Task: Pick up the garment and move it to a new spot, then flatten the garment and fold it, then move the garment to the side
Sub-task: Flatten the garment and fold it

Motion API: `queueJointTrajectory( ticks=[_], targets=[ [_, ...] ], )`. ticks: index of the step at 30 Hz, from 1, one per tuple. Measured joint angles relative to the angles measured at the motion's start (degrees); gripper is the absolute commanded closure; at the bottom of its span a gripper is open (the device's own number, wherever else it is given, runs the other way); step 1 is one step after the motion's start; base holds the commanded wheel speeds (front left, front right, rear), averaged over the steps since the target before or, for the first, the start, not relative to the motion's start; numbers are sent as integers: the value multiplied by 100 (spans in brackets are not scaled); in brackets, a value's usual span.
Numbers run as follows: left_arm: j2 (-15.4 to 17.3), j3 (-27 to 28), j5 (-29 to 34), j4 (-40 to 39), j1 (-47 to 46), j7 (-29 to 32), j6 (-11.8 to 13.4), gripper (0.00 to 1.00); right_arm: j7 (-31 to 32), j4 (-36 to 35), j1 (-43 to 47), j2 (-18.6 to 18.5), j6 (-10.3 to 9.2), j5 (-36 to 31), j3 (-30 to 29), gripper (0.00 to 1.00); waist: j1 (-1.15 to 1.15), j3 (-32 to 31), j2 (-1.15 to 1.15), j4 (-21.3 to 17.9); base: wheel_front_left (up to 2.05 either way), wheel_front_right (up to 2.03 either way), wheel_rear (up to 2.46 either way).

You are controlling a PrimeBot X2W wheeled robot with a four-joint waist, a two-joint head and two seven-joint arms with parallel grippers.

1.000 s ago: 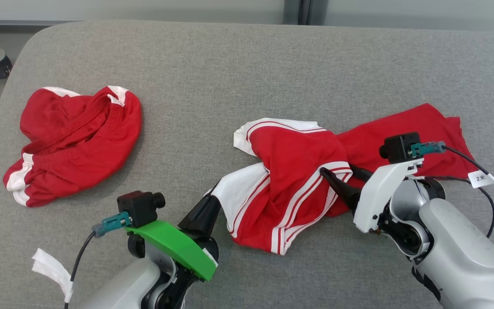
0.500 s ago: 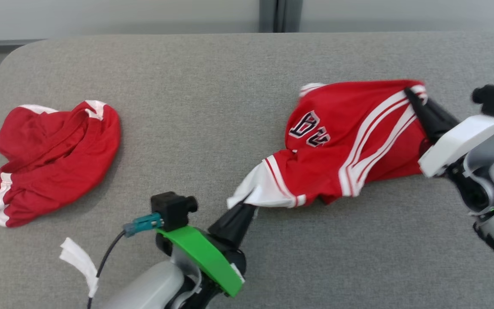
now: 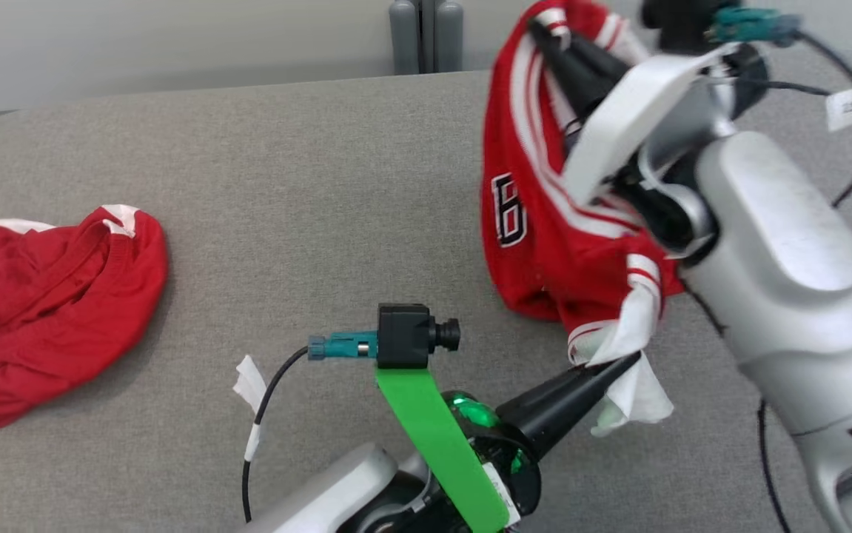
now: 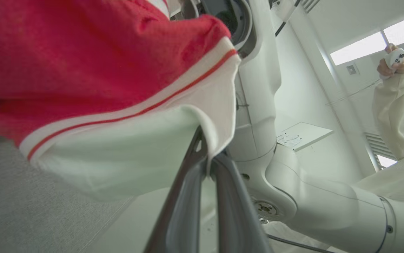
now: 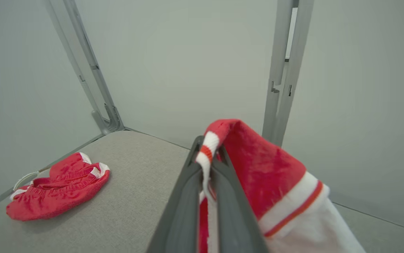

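Lifted since a second ago, the garment (image 3: 544, 244) now hangs over the right of the grey woven bench (image 3: 322, 185) instead of lying heaped on it. Head view: two red garments with white trim. This one bears dark lettering and is clamped at its striped top by the right pincer (image 3: 544, 33) and at its white hem by the left pincer (image 3: 629, 361). The second garment (image 3: 48, 296) lies crumpled at the bench's left. Left wrist view: both dark fingers pinch smooth white fabric, and a person's sleeve (image 4: 395, 112) shows against pale walls. Right wrist view: fingers closed on a striped edge, before a grey post (image 5: 282, 70) and a plain wall.
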Motion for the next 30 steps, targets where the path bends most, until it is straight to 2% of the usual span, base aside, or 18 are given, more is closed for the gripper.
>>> queueJointTrajectory(
  ticks=[1,2,3,6,10,15,24,30],
  targets=[
    [3,48,-85,15,38,-24,0,100,-34,227,-82,192,0,14,180,100,0,3,0,42,0,0,0],
    [3,109,-168,37,90,-60,0,100,-89,499,-154,447,0,82,388,55,0,7,0,104,0,0,0],
    [1,176,-221,63,146,-119,0,100,-196,776,-205,686,0,178,538,0,0,13,0,176,0,0,0],
    [11,350,-274,156,281,-322,0,100,-643,1280,-335,1001,3,423,871,0,0,52,0,412,0,0,0],
    [115,693,-205,280,517,-808,-1,100,-1109,1637,-447,902,1,639,1266,0,0,164,0,769,0,0,0],
    [413,1220,26,452,863,-1438,-1,100,-1483,1895,-391,76,4,671,1551,0,0,262,0,988,0,0,0],
    [701,2157,322,512,1462,-1661,-1,100,-1646,2287,316,-1328,4,646,1612,0,0,323,0,682,0,0,0],
    [709,2688,550,549,1468,-1684,-2,100,-1740,2484,805,-1828,4,541,1466,0,0,469,0,682,0,0,0]
  ],
)
